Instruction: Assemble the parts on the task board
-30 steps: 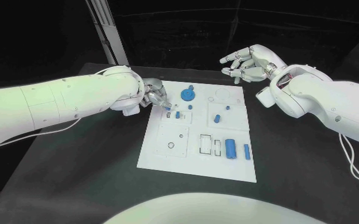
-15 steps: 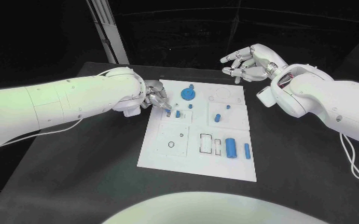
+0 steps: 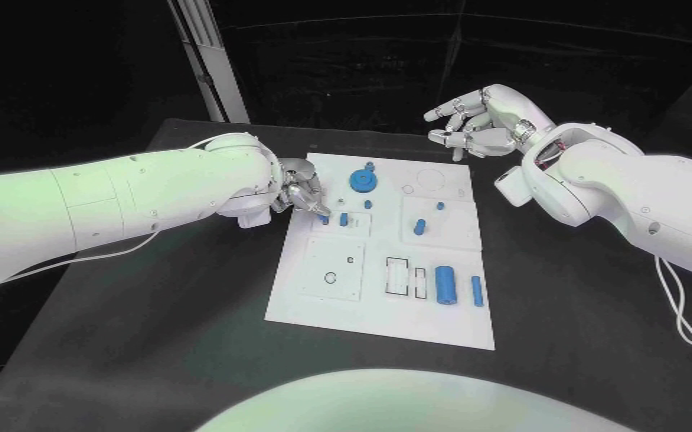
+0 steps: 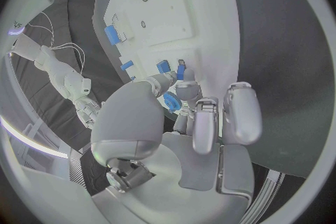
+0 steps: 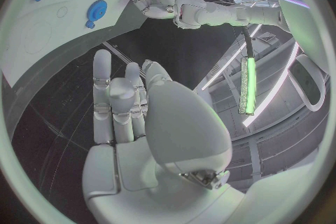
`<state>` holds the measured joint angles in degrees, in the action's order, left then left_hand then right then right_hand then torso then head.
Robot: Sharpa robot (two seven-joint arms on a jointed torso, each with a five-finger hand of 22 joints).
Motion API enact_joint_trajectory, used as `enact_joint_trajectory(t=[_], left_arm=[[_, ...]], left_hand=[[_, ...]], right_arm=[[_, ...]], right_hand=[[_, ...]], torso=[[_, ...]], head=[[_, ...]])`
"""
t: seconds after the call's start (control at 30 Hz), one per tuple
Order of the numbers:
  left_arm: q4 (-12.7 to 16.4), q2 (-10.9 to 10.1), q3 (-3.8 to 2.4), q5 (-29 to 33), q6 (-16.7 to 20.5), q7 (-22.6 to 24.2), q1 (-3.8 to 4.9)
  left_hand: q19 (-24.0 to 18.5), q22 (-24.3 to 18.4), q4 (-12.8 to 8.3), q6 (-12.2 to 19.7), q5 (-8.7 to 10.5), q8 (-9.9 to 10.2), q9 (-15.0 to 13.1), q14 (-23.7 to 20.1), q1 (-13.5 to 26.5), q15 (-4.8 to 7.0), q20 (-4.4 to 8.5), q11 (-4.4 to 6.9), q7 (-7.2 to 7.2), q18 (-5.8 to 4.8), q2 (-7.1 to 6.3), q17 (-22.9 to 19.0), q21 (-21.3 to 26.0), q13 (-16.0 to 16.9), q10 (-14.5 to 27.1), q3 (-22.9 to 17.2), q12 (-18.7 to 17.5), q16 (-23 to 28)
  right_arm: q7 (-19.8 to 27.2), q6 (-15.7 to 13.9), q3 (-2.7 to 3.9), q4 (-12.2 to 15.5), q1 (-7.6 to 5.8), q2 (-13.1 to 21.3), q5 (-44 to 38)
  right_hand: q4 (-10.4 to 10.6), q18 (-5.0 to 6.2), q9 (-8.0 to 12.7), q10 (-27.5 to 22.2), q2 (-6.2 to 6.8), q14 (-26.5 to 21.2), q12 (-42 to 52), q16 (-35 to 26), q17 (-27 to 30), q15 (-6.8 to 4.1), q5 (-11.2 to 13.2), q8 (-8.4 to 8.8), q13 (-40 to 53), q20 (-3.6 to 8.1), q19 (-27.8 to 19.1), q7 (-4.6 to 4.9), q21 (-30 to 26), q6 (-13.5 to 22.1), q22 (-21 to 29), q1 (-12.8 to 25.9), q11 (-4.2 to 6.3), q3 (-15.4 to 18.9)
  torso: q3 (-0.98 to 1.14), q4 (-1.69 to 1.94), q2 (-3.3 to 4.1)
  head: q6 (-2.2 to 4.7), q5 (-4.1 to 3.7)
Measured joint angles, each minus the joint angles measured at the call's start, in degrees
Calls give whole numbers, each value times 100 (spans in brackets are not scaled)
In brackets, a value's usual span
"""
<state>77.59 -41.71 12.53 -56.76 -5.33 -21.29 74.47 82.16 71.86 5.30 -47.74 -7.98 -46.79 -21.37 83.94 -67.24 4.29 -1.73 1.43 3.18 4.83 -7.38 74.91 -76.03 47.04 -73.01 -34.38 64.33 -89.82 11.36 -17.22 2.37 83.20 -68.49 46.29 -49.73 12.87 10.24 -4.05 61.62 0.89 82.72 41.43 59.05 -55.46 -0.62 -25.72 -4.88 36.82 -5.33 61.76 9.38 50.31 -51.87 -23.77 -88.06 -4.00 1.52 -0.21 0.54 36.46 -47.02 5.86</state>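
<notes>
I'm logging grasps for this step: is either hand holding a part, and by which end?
The left hand pinches a small blue part by its upper end, fingers above the task board. The right hand holds nothing.

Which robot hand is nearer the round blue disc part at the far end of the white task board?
Left. The left robot hand sits at the white task board's left edge, just beside the round blue disc part. The right robot hand is raised beyond the board's far right corner, clearly farther.
</notes>
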Motion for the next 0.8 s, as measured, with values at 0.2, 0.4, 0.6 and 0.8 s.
enact_joint_trajectory(t=[0.2, 0.4, 0.6, 0.8], left_arm=[[9, -6, 3, 0, -52, -5, -1], [9, 0, 5, 2, -124, -9, -1], [8, 6, 5, 2, -163, -10, 0], [12, 15, 7, -1, -167, -13, 5]], left_hand=[[0, 0, 0, -7, 0, -22, -1, 0, -4, 0, 0, 0, 8, 0, 4, 0, 0, 0, 0, 0, 3, 0], [0, -1, -16, -28, 1, -23, -2, 0, -7, 0, 0, 0, -12, 0, 8, 0, 0, 12, 0, 16, 24, 0], [0, -1, -16, -30, 2, -23, -3, 0, -7, 0, 0, 1, -11, 0, 9, 0, 0, 20, -41, 16, 24, 0], [0, 11, -16, -31, 18, -25, -6, 0, -7, 0, 0, 0, -9, 0, 9, 0, -22, 19, -41, 16, 24, 0]], right_arm=[[4, 13, 0, -1, 0, 0, 0], [8, 23, 0, -1, 0, 0, 0], [10, 26, 0, 1, 0, 1, -1], [12, 27, 0, 4, 0, 5, -1]], right_hand=[[0, 0, 0, 0, 0, 0, 0, 0, 0, 0, 0, 0, 0, 0, 0, 0, 0, 0, 0, 0, 0, 1], [-1, 0, 0, 0, 0, 0, 0, 0, 1, 0, 0, 0, 0, 0, 0, 0, 0, 0, 0, 0, 0, 1], [-1, 0, 0, 0, 0, 0, 0, 0, 1, 0, 0, 0, 1, 0, 0, 0, 0, 0, 0, 0, 0, 1], [-1, 0, 0, 0, 0, 0, 0, 0, 1, 0, 0, 0, 1, 0, 0, 0, 0, 0, 0, 0, 0, 1]], torso=[[1, 2, 0], [1, 2, 1], [0, 1, 1], [1, -1, 1]], head=[[-1, 7], [-8, 7], [-18, 7], [-18, -2]])
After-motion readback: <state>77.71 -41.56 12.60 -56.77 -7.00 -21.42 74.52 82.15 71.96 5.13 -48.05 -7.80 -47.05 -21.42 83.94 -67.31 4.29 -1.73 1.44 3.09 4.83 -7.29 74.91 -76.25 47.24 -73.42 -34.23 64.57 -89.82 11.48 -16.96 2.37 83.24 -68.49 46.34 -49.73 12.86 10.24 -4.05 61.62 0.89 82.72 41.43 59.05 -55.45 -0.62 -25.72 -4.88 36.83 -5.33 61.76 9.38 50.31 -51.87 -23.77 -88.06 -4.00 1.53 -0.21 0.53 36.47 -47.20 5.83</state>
